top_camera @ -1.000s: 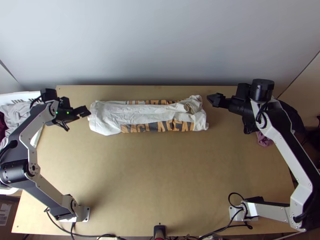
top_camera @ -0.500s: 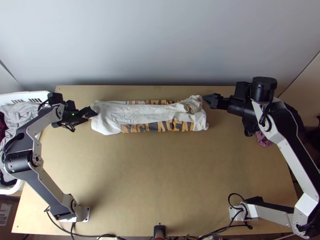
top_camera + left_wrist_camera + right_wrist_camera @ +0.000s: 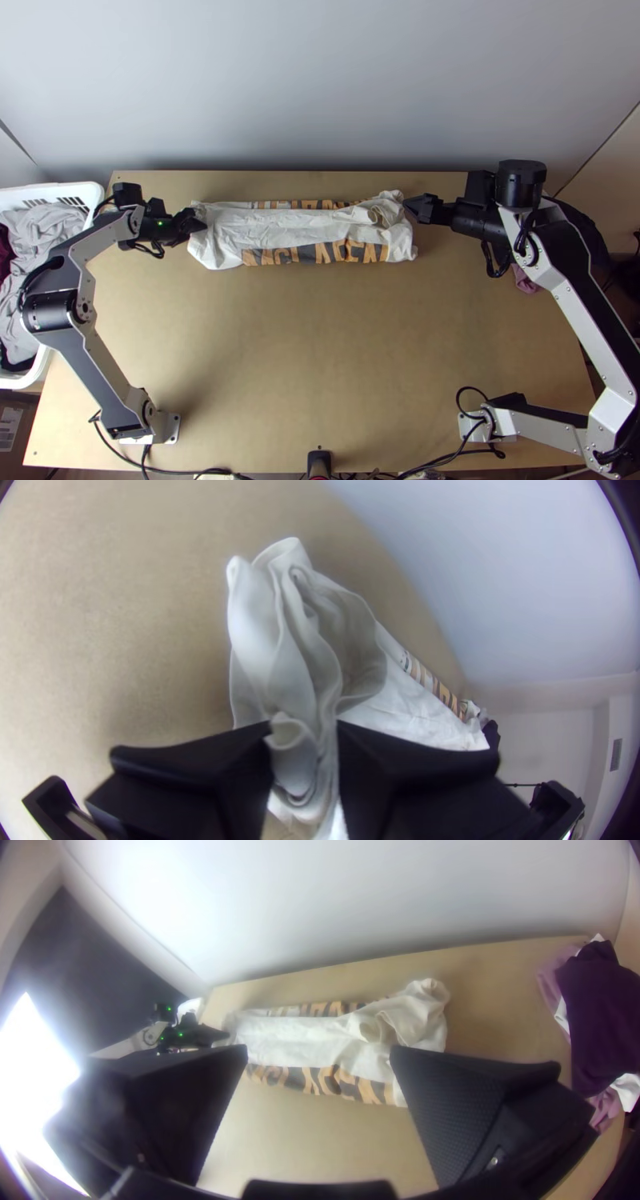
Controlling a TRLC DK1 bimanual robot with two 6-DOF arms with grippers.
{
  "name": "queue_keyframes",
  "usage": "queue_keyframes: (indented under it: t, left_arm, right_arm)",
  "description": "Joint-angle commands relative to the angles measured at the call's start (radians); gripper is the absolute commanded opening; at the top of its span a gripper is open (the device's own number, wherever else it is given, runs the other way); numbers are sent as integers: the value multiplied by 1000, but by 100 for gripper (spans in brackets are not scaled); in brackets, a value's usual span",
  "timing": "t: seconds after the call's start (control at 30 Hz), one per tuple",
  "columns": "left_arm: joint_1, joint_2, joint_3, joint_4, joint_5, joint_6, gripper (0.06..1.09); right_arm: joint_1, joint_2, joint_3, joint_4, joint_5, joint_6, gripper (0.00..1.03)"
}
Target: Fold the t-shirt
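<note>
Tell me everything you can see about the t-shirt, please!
The t-shirt is whitish, with bands of orange and black print along both long sides. Its cloth looks thin and wrinkly. It is folded into a long strip lying across the far part of the wooden table. Its right end is crumpled up. At its left end, the cloth is bunched between the jaws of the left gripper, touching both.

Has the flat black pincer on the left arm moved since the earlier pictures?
Yes. In the top view, the black left pincer has shifted rightward, farther from the far left corner of the light wooden table.
</note>
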Motion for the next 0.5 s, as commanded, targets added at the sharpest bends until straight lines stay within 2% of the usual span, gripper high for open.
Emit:
queue_keyframes:
  t: [0.0, 0.13, 0.47]
  left_arm:
    - [26, 49, 26, -12, 15, -57, 9]
    - [97, 26, -5, -49, 13, -45, 9]
    - [239, -180, -106, -227, 12, 156, 9]
  right_arm:
    - [-2, -2, -2, 2, 3, 2, 99]
    - [-7, -11, -14, 2, 5, 4, 99]
    - [-3, -28, -69, 26, 5, 8, 99]
